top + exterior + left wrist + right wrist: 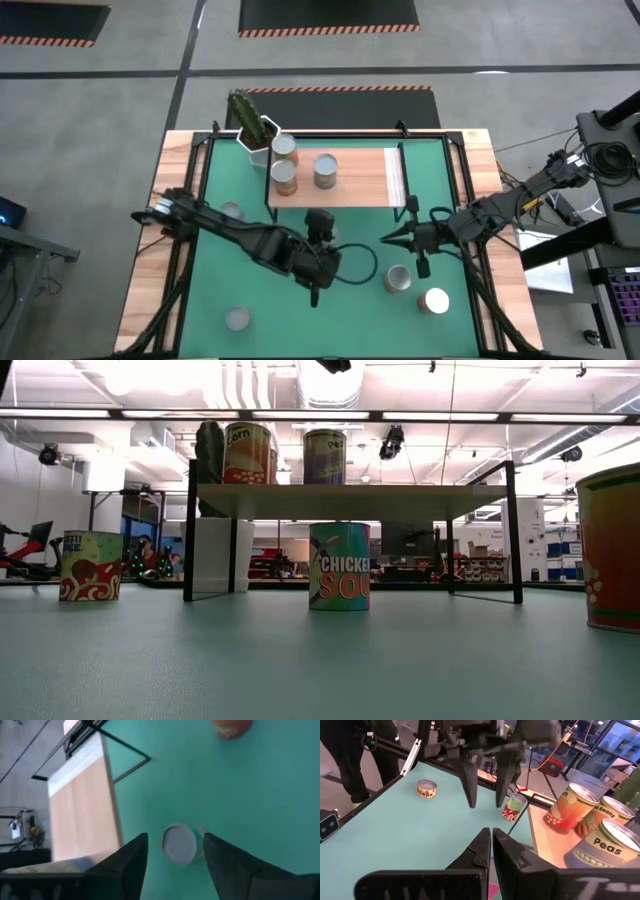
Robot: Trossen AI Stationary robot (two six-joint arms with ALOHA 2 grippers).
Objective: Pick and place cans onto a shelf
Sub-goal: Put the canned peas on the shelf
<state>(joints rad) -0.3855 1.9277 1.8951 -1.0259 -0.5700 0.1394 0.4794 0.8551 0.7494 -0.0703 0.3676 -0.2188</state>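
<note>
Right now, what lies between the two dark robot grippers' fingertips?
Green mat with a black cable looping over it separates the right gripper and the left gripper, seen in the high view.

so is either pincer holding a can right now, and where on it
No. The left pincer hangs open and empty above the mat, with a can seen below between its fingers. The right pincer is shut on nothing.

The left arm reaches in from nine o'clock across the table toward its centre, elbow low, wrist bent down. The left gripper (316, 292) hangs at about six o'clock of centre, pointing downward, its two fingers (470, 784) apart with a clear gap between them. The right arm comes in from three o'clock, stretched nearly level. The right gripper (386, 239) points toward nine o'clock, its fingers (481, 851) pressed together.
</note>
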